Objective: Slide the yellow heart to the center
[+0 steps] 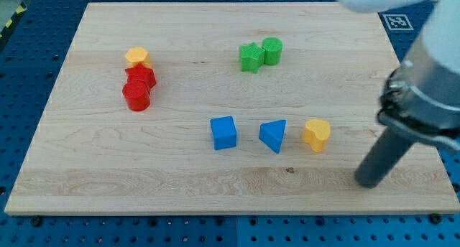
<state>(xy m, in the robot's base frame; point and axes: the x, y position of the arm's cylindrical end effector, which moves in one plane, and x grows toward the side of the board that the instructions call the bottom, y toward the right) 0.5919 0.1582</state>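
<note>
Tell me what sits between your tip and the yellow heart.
Nothing: in the camera view, only bare board separates my tip from the yellow heart, which lies to the tip's upper left.

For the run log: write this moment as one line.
task: yellow heart to centre | my tip: toward the view's bottom right of heart, apart | heart: right of blue triangle, not yet centred | status: approaching

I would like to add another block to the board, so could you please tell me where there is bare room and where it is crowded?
Bare wood lies between the green pair and the blue cube, and along the view's bottom edge below the blue triangle. The view's left is crowded: yellow hexagon and two red blocks. My tip sits right of the yellow heart.
</note>
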